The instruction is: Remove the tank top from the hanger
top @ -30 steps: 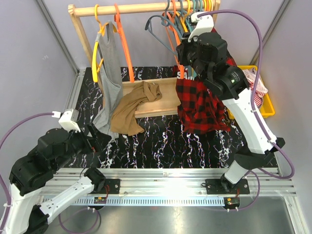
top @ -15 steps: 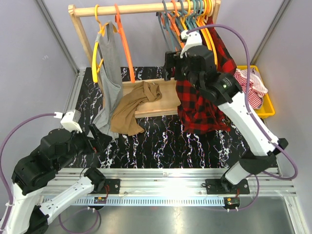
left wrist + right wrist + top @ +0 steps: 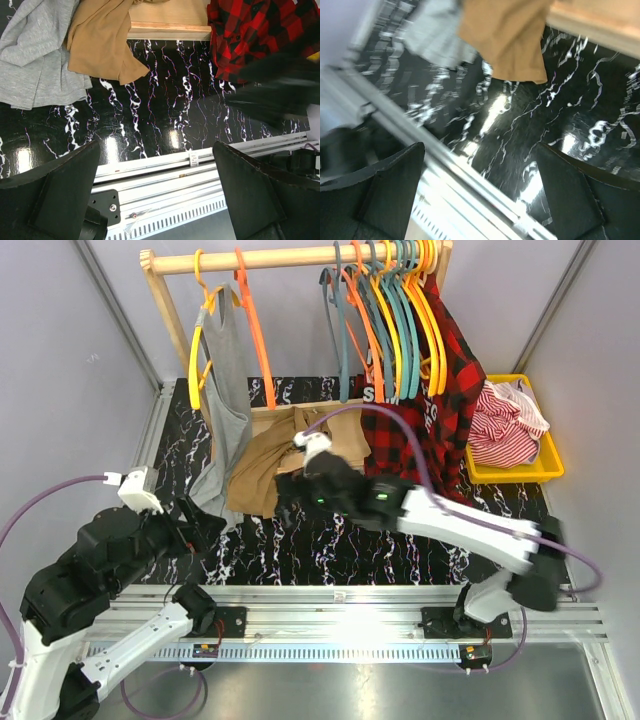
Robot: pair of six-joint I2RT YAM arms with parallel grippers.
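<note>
The grey tank top (image 3: 228, 390) hangs from a yellow hanger (image 3: 196, 350) at the left end of the wooden rail (image 3: 280, 257), its hem reaching the black marbled table. The hem (image 3: 35, 60) also shows in the left wrist view and as a blurred grey patch (image 3: 437, 35) in the right wrist view. My left gripper (image 3: 200, 517) (image 3: 156, 145) stands open and empty just below the hem. My right gripper (image 3: 285, 508) (image 3: 480, 147) is open and empty, well above the table's middle, in front of the tan garment.
A tan garment (image 3: 272, 465) drapes off the rack's wooden base (image 3: 340, 440). An empty orange hanger (image 3: 255, 330) hangs beside the tank top. Several hangers (image 3: 385, 320) and a red plaid shirt (image 3: 452, 380) hang at the right. A yellow bin (image 3: 545, 468) holds striped clothes.
My right gripper opened, left the hangers at the rail's right end and swung down over the middle of the table. The hangers and plaid shirt settled back. The left arm barely moved.
</note>
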